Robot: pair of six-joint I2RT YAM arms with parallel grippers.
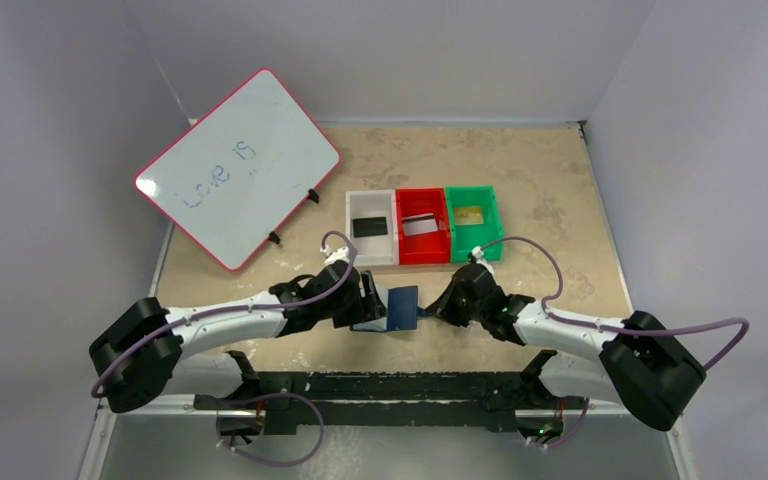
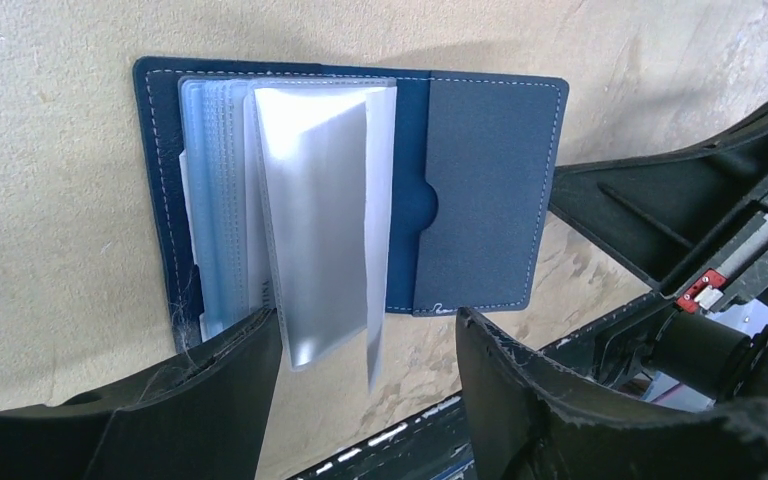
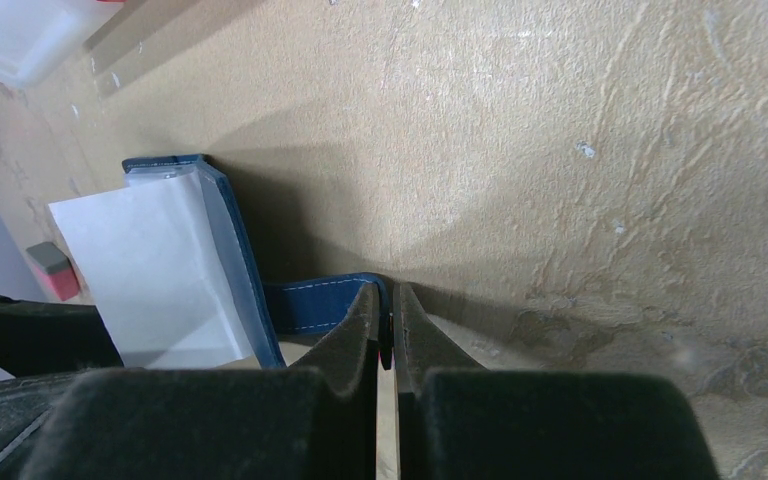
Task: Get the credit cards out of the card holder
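The navy card holder (image 1: 398, 308) lies open between my two grippers, its clear and light blue sleeves (image 2: 320, 240) fanned up with no card showing in them. My left gripper (image 2: 370, 345) stands open at the holder's near edge, and the sleeves hang between its fingers (image 2: 215, 400). My right gripper (image 3: 387, 310) is shut on the holder's small closing tab (image 3: 310, 305). The credit cards lie apart in the bins: a black card (image 1: 368, 227), a silver-grey card (image 1: 420, 225) and a gold card (image 1: 469, 215).
A white bin (image 1: 372, 250), a red bin (image 1: 423, 252) and a green bin (image 1: 476, 240) stand in a row behind the holder. A pink-framed whiteboard (image 1: 235, 165) leans at the back left. A pink eraser block (image 3: 55, 270) sits to the left of the holder.
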